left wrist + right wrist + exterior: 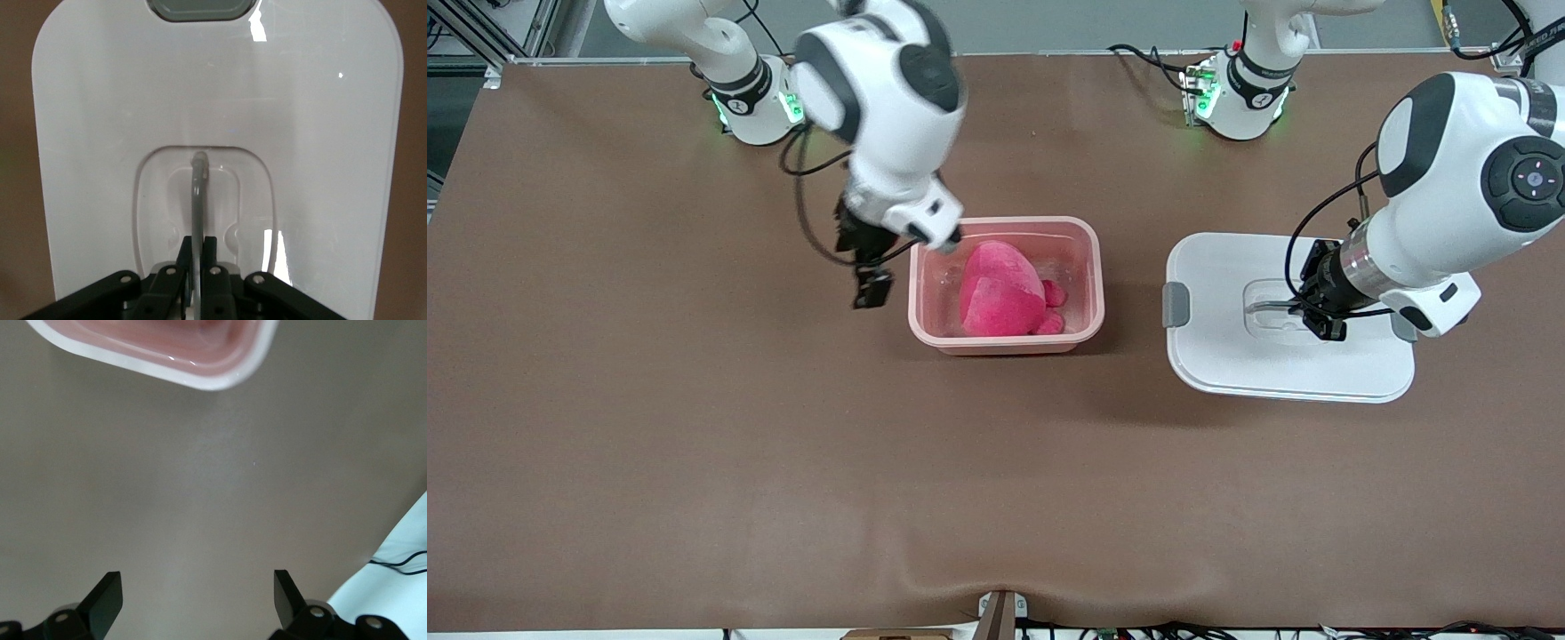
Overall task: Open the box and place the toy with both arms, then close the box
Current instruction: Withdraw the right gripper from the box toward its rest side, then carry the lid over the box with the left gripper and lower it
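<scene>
The pale pink box tub [1096, 267] stands uncovered in the middle of the table, and the bright pink toy [1000, 289] lies inside it. The white lid [1227, 356] is apart from the tub, toward the left arm's end of the table. My left gripper [1307, 308] is shut on the lid's thin grey centre handle [197, 200], which runs straight between the fingers of the left gripper [197, 248]. My right gripper [871, 289] hangs open and holds nothing, over bare table beside the tub's wall at the right arm's end. In the right wrist view the right gripper [197, 587] faces the tub's rim [200, 379].
A grey side clip [1176, 304] sits on the lid's edge facing the tub; the same clip [200, 8] shows in the left wrist view. Brown table mat [694, 427] stretches wide toward the front camera. Both arm bases stand at the table's back edge.
</scene>
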`<state>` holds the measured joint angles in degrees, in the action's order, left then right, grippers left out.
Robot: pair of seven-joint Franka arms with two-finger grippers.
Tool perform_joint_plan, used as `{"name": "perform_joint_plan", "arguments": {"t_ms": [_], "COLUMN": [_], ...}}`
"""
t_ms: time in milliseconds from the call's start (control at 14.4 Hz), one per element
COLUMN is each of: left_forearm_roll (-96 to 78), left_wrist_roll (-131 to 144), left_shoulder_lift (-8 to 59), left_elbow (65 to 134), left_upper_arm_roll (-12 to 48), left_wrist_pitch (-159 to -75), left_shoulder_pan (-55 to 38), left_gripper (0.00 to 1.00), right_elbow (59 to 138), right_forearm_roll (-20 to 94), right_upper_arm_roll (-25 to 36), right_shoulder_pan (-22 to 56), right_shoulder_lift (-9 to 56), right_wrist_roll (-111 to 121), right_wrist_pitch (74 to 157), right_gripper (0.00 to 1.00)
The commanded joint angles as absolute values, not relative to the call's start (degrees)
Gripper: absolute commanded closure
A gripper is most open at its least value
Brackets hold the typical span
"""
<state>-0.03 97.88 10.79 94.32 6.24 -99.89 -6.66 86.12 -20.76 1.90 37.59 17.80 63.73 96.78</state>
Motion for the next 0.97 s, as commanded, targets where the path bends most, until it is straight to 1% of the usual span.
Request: {"name": "perform_joint_plan", "arguments": {"t_ms": [0,346,554,693,901], "left_forearm_roll": [-0.09,-0.26,-3.33,-4.31,-3.96], "left_wrist_roll": [98.43,103.18,103.45,104.67,108.62], "left_shoulder_lift": [8.88,9.49,9.75,10.1,10.72], "left_elbow": [95.71,95.01,95.01,95.01,94.83], "left_upper_arm_roll": [7.03,11.33,12.22,13.09,14.59], "left_wrist_pitch": [-100.02,-100.11,-100.37,-100.55,-101.07], "left_shoulder_pan": [-6.85,-6.77,-7.2,-7.99,-9.66], "left_gripper": [1.0,1.0,1.0,1.0,1.0], "right_elbow": [86.75,87.62,88.68,92.44,95.0], "right_forearm_roll": [-12.77,-10.46,-9.06,-5.73,-0.98], "right_upper_arm_roll": [0.7,0.62,0.62,0.7,0.7], "right_shoulder_pan": [28.07,15.58,9.6,4.69,-2.01], "right_shoulder_lift": [15.82,14.07,9.33,5.73,2.65], "right_wrist_roll": [60.93,50.9,50.71,49.49,47.99], "right_wrist_pitch": [99.05,99.67,98.79,98.7,97.13], "right_gripper": [0.0,0.0,0.0,0.0,0.0]}}
